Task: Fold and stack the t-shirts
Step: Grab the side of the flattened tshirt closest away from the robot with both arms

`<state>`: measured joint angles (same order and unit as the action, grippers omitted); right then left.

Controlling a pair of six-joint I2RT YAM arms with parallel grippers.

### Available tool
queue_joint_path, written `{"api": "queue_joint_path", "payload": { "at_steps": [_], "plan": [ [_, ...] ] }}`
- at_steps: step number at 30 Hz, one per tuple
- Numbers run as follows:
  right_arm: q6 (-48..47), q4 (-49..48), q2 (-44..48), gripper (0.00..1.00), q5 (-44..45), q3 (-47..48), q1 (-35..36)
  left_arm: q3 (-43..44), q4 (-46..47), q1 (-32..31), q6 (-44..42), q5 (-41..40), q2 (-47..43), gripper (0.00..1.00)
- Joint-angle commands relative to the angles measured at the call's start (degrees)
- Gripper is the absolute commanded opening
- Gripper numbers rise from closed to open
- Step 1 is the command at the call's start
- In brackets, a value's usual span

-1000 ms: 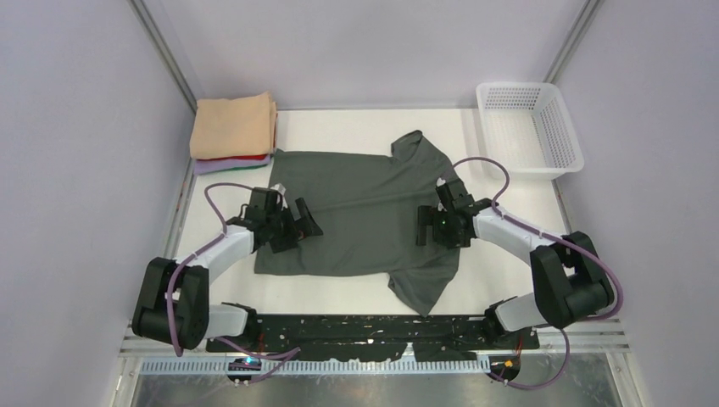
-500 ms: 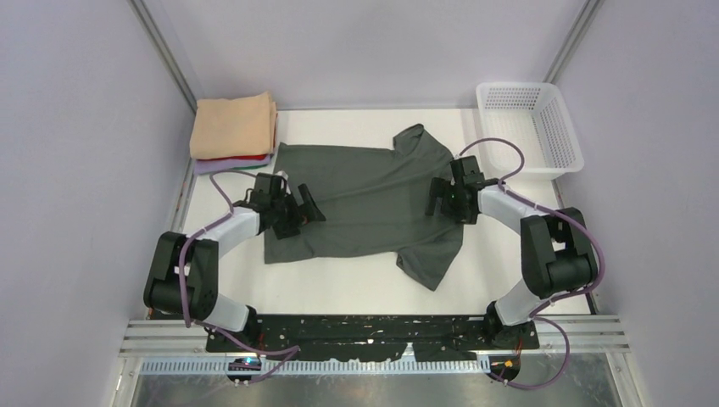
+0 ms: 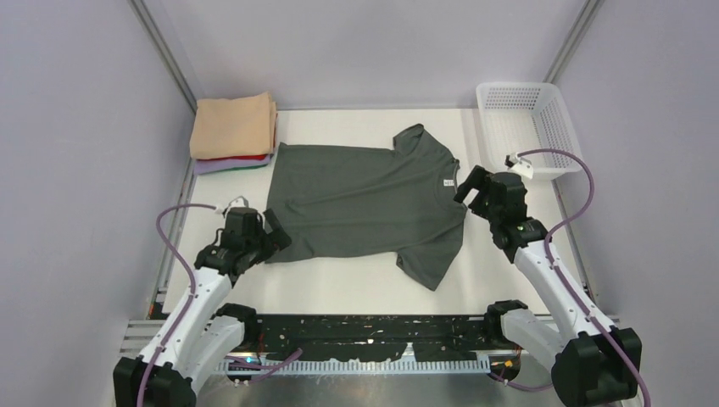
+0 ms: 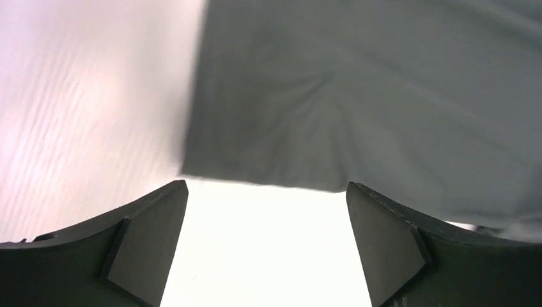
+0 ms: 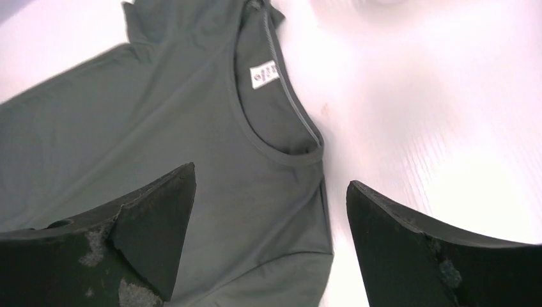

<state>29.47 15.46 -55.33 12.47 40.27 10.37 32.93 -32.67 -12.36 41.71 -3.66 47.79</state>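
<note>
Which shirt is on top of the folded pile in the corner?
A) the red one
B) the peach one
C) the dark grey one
B: the peach shirt sits on top of the pile, while the dark grey shirt lies spread flat on the table.

Charcoal-grey t-shirt point(image 3: 365, 199), white basket point(image 3: 530, 127)

T-shirt point(image 3: 365, 203) on table point(image 3: 339, 290), folded stack point(image 3: 233, 125) behind-left, basket point(image 3: 543, 170) behind-right
</note>
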Motion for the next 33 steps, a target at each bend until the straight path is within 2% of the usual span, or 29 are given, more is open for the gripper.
{"api": "queue_joint_path", "payload": {
  "at_steps": [1,6,12,16,19,25,27,30,33],
  "plan": [
    [2.4,-3.3,1.0,0.96,0.9,-4.1,-0.4,-6.4,-6.0,2.1,4.9,-8.2,-5.0,0.97],
    [0.7,-3.2,-0.8,0.98,-2.6,-3.8,-0.4,-10.0,-2.9,2.9,9.8,-10.7,-6.9,0.84],
    [-0.2,-3.0,-3.0,0.99,-3.9,-3.4,-0.4,-11.9,1.1,3.6,14.2,-11.9,-4.8,0.63],
    [-0.4,-3.0,-3.6,0.99,-3.4,-3.3,-0.5,-12.2,3.0,3.7,14.8,-10.2,-2.4,0.56],
    [-0.5,-2.8,-3.9,1.0,-2.8,-3.1,-0.5,-12.2,4.8,3.7,14.9,-9.2,0.1,0.55],
    [-0.3,-2.4,-4.9,1.0,-1.7,-2.8,-0.4,-11.0,7.7,3.7,14.5,-5.4,6.7,0.44],
    [-0.2,-2.3,-5.4,1.0,-1.9,-2.7,-0.4,-10.3,7.6,3.6,14.3,-5.7,8.6,0.35],
    [-0.2,-1.7,-5.9,1.0,-2.2,-2.3,-0.4,-9.5,8.0,3.7,13.8,-5.2,10.5,0.0],
    [-0.4,-0.2,-5.6,0.96,-2.6,-1.5,-0.5,-9.0,7.8,3.7,12.9,-5.3,10.5,0.0]
  ]
}}
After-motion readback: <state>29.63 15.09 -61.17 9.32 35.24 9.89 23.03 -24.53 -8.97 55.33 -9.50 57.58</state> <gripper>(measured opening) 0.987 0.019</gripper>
